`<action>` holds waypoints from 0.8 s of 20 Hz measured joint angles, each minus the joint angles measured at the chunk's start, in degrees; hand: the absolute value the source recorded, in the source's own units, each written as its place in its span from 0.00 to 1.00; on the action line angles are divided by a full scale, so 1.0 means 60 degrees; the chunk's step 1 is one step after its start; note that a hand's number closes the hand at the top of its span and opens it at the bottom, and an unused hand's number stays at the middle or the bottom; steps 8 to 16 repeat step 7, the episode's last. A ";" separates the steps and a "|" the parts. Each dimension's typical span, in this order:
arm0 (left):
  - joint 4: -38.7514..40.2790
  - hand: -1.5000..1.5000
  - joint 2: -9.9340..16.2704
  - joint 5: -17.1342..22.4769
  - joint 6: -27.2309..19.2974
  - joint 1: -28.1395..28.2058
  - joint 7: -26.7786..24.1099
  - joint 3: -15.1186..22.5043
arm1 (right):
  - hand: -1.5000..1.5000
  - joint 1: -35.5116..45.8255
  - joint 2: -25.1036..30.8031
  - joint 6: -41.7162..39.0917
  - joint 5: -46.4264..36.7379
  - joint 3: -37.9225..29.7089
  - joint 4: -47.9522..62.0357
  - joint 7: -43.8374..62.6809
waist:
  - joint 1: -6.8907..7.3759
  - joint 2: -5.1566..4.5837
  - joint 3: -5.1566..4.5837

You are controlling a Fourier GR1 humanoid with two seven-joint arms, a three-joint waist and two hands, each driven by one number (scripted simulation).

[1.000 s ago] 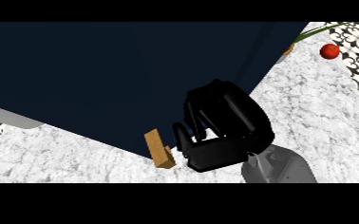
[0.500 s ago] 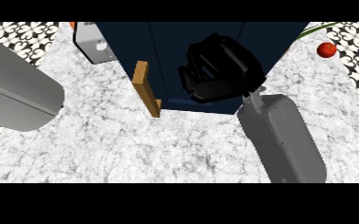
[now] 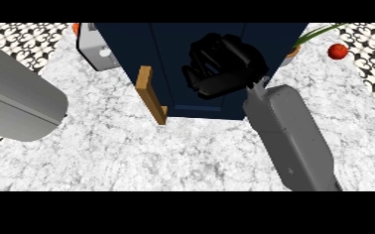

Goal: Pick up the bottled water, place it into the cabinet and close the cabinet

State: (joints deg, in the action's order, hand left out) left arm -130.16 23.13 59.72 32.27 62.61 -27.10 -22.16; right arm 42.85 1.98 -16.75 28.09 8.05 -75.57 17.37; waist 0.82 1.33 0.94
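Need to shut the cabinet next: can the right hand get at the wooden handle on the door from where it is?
Probably yes. The right hand sits over the dark blue cabinet, just right of the wooden handle, with nothing between them.

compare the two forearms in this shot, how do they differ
The right forearm rises from the lower edge and ends in a black right hand, fingers curled, against the dark blue cabinet. The left forearm crosses the left edge, with no hand in view. Both are grey, above the marble counter.

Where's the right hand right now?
In the head view the right hand is up at centre-right, fingers curled, over the dark blue cabinet, just right of its wooden handle.
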 measured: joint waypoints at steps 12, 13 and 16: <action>-0.0008 0.00 0.0042 0.0271 0.0158 -0.0099 0.0337 -0.0125 | 1.00 0.0285 0.0116 -0.0216 0.0618 0.0037 0.0373 0.0001 | 0.0008 -0.0002 0.0102; -0.0008 0.00 0.0042 0.0271 0.0158 -0.0099 0.0337 -0.0125 | 1.00 0.0285 0.0116 -0.0216 0.0618 0.0037 0.0373 0.0001 | 0.0008 -0.0002 0.0102; -0.0008 0.00 0.0042 0.0271 0.0158 -0.0099 0.0337 -0.0125 | 1.00 0.0285 0.0116 -0.0216 0.0618 0.0037 0.0373 0.0001 | 0.0008 -0.0002 0.0102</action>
